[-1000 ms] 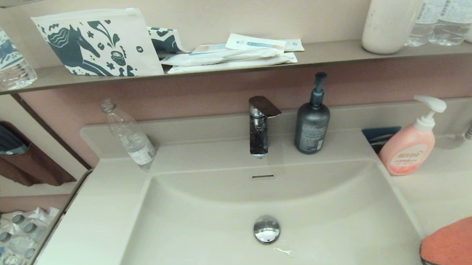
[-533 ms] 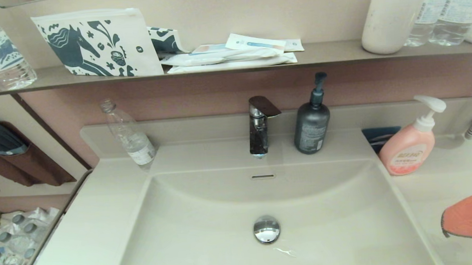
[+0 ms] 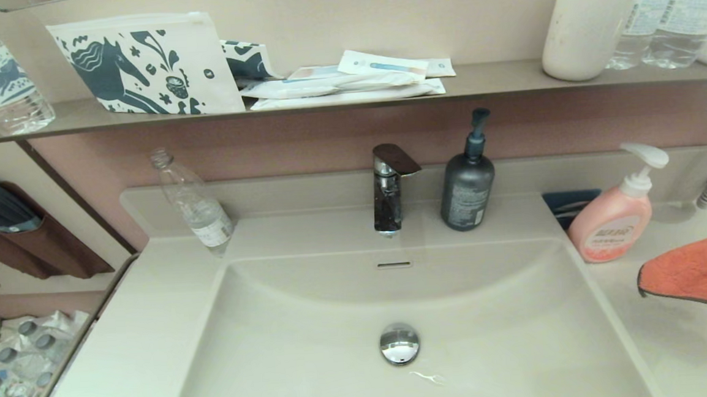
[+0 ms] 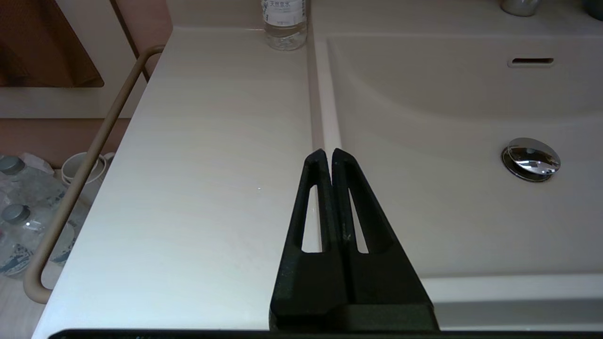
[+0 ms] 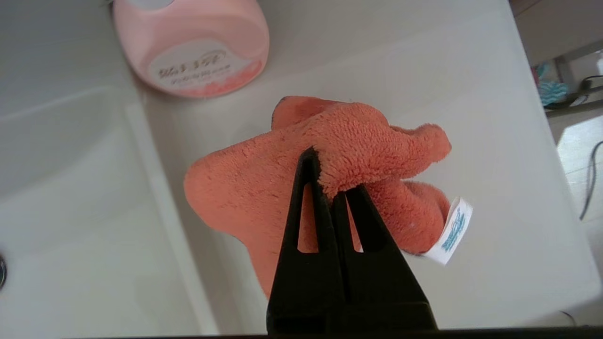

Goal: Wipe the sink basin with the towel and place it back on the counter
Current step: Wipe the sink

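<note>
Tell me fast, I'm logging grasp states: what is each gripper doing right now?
Left gripper: shut, holding nothing, over the counter edge.
Right gripper: shut on the towel, held above the counter.

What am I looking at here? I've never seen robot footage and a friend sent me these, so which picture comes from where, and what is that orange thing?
These are three cameras on one two-armed robot at a bathroom vanity. The wide picture is from its head, looking down at the sink basin, the faucet and the counter. The other two come from cameras on its wrists, so the black prongs are its own fingers. The right hand is shut on the towel, an orange cloth hanging above the counter right of the basin, near the pink soap bottle. The left hand is shut, holds nothing, and sits idle over the basin's left rim. A grey pump bottle and a clear bottle stand behind the basin.
</note>
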{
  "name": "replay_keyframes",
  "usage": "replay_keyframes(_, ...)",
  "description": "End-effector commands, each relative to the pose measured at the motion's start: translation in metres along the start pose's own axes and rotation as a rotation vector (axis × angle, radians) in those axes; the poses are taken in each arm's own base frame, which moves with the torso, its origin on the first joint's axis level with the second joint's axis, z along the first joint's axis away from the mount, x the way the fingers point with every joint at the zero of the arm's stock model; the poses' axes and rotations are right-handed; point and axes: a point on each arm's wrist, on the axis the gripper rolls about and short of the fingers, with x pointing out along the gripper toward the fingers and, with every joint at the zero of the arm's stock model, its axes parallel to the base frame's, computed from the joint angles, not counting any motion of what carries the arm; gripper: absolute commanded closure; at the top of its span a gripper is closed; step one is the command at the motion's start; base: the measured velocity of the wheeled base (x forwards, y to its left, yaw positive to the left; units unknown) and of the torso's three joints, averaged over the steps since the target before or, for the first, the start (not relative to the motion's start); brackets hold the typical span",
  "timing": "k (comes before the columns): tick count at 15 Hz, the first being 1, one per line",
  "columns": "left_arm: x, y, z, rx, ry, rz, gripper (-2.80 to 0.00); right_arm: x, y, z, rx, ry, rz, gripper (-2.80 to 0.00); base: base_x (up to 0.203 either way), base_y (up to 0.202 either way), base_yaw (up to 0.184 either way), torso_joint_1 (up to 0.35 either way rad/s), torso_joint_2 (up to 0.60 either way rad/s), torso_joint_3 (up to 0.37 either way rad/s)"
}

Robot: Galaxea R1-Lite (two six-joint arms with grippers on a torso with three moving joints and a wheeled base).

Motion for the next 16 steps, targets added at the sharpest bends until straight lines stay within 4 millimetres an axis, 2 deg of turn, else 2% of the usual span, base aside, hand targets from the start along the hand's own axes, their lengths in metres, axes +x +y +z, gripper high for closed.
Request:
replay_keyframes(1,0.000,0.000,0.000,-0.001,0.001,0.001,0.00,0.033,-0.003,-0.005,0.011,0.081,0.002,0.00,0.000,0.000,0.000,0.000,0.00,0.000)
replay_keyframes(5,0.000,0.000,0.000,-0.001,0.001,-0.001,0.00,0.068,0.001,-0.012,0.013,0.123,0.048,0.00,0.000,0.000,0.000,0.000,0.00,0.000)
replay_keyframes(7,0.000,0.000,0.000,-0.001,0.000,-0.001,0.00,0.079,0.002,-0.014,0.015,0.133,0.052,0.00,0.000,0.000,0.000,0.000,0.00,0.000)
replay_keyframes(11,0.000,0.000,0.000,-0.001,0.001,-0.001,0.00,0.088,0.002,-0.023,0.014,0.142,0.076,0.00,0.000,0.000,0.000,0.000,0.00,0.000)
replay_keyframes(16,0.000,0.000,0.000,-0.001,0.001,0.001,0.00,0.096,0.001,-0.018,0.005,0.094,0.054,0.00,0.000,0.000,0.000,0.000,0.00,0.000)
